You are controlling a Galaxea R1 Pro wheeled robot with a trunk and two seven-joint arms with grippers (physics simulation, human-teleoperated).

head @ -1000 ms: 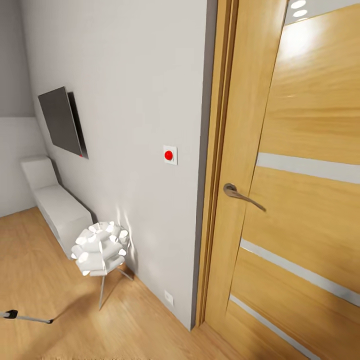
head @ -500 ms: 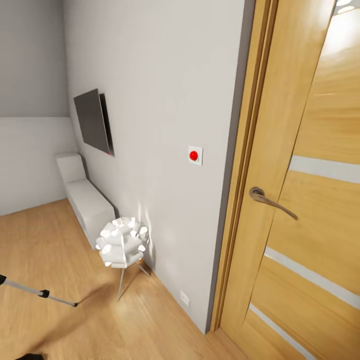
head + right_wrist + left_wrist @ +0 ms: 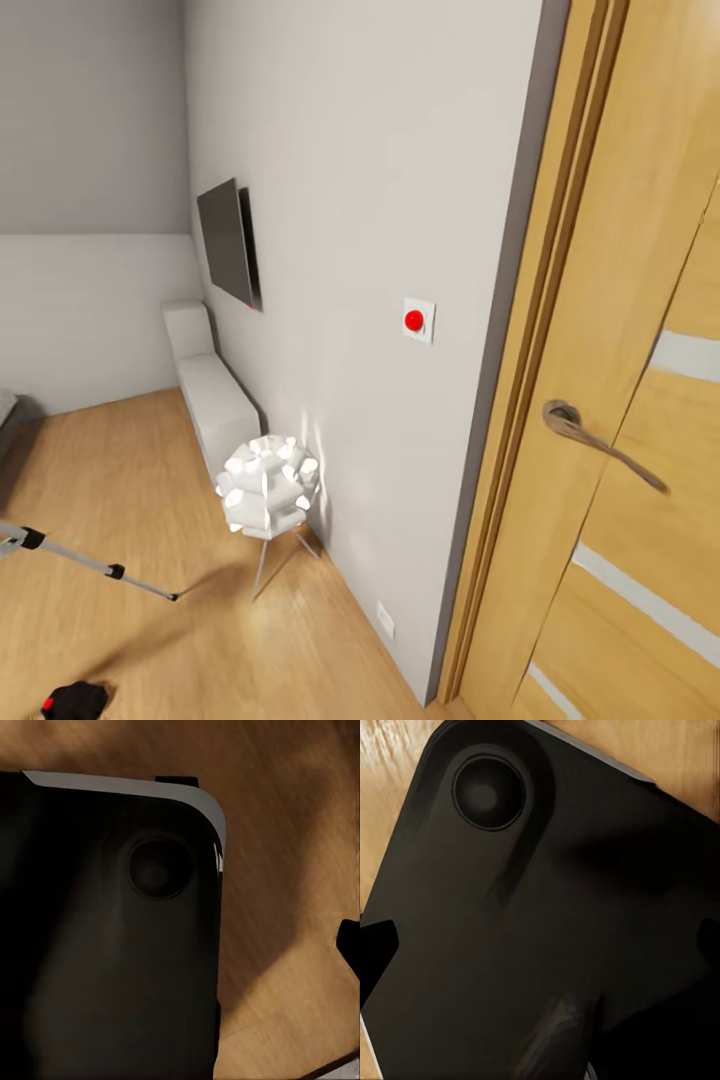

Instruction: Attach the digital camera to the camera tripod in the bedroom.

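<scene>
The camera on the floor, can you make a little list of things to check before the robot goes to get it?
1. Digital camera in view: ok, on the wood floor, low in the head view.
2. Camera tripod found: ok, one silver leg shows, its foot near the camera.
3. Tripod head seen: not ok, cut off.
4. Path toward them: cannot tell; white floor lamp stands by the wall.
5. Fingers open: cannot tell.
</scene>
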